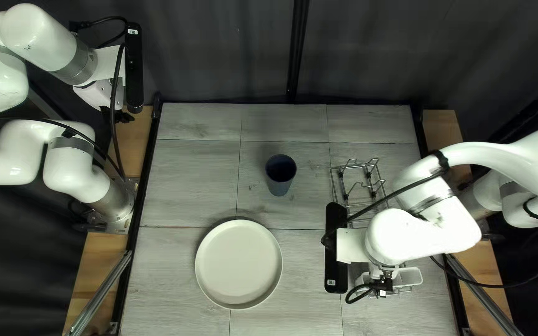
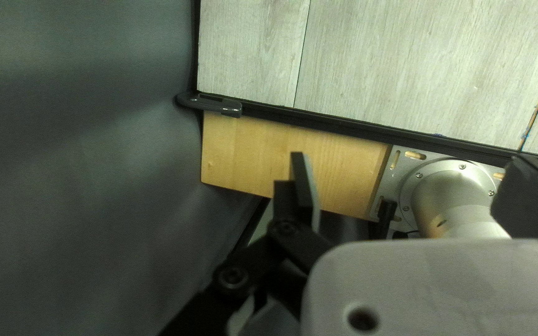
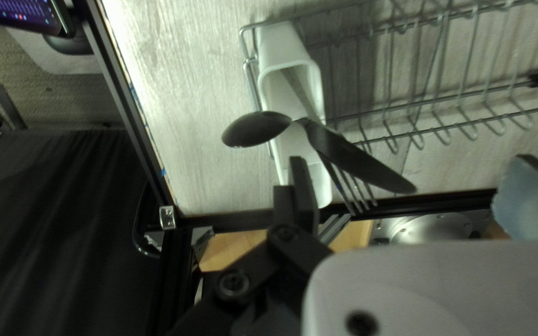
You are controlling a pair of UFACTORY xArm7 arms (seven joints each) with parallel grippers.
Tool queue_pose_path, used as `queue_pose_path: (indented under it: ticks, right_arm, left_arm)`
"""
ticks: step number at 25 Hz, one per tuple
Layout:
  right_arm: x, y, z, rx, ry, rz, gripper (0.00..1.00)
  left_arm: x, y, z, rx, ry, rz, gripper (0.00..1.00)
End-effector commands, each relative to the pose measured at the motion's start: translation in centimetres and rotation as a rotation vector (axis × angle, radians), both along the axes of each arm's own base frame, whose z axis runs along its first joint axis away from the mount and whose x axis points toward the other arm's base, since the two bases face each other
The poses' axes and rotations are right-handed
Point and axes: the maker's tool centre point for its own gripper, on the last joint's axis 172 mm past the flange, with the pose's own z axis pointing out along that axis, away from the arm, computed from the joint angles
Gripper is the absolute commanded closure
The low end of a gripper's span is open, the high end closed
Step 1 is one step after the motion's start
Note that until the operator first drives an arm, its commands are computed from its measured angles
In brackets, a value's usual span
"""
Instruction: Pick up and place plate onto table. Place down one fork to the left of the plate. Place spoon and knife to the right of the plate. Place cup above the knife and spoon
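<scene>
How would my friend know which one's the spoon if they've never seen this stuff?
Find the wire rack on the table, then the white holder at one end. The spoon pokes out, leaning away from the rack. Its end is egg-shaped, while the knife has a long blade and the fork has prongs.
</scene>
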Motion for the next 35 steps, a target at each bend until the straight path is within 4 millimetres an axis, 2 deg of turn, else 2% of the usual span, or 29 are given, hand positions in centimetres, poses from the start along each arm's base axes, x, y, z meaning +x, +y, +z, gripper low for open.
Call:
queue_pose_path:
  ticks: [1, 4, 7, 8, 9, 14, 16, 31, 35]
  right_arm:
    - [0.0, 0.2, -0.5, 0.007, 0.014, 0.019, 0.0]
    - [0.3, 0.1, -0.7, 0.009, 0.017, 0.021, 0.02]
    - [0.4, 0.0, -0.8, 0.009, 0.017, 0.017, 0.14]
    - [0.4, -0.1, -0.8, 0.008, 0.018, 0.016, 0.68]
    - [0.4, -0.1, -0.9, 0.008, 0.018, 0.014, 1.0]
    - [0.3, -0.2, -0.2, -0.005, 0.02, 0.004, 1.0]
    - [0.1, -0.3, 1.0, -0.016, 0.018, -0.001, 1.0]
    - [-1.2, -1.4, 11.1, -0.156, -0.01, -0.083, 1.0]
    - [-1.4, -2.5, 14.2, -0.188, -0.02, -0.109, 1.0]
  left_arm:
    - [0.0, 0.0, 0.0, 0.0, 0.0, 0.0, 0.0]
    - [0.0, 0.0, 0.0, 0.0, 0.0, 0.0, 0.0]
    - [0.0, 0.0, 0.0, 0.0, 0.0, 0.0, 0.0]
    - [0.0, 0.0, 0.0, 0.0, 0.0, 0.0, 0.0]
    - [0.0, 0.0, 0.0, 0.0, 0.0, 0.0, 0.0]
    - [0.0, 0.0, 0.0, 0.0, 0.0, 0.0, 0.0]
    - [0.0, 0.0, 0.0, 0.0, 0.0, 0.0, 0.0]
    - [0.0, 0.0, 0.0, 0.0, 0.0, 0.0, 0.0]
    - [0.0, 0.0, 0.0, 0.0, 0.0, 0.0, 0.0]
